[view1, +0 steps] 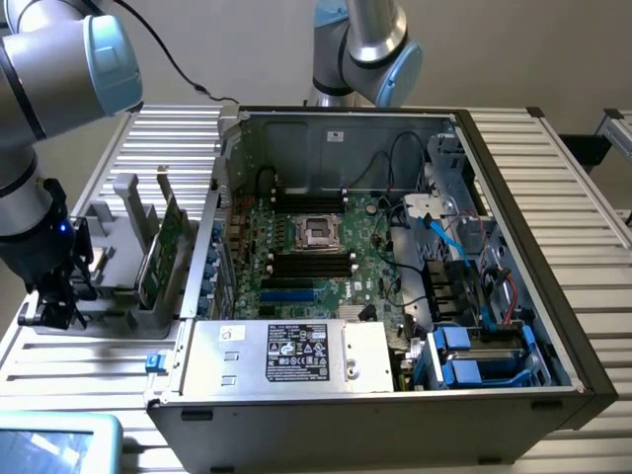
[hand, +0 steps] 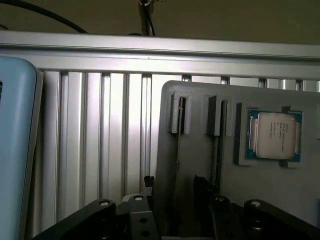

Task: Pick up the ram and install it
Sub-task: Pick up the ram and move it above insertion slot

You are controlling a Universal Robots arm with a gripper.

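table: ribbed aluminium slats, as you see them | middle: open PC case stands on it | exterior view's left: your grey holder, just beside the case | near left corner: pale blue device

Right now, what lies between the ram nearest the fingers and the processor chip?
The second green board stands edge-on in its own slot of the grey holder, beside the ram; the wrist view shows it.
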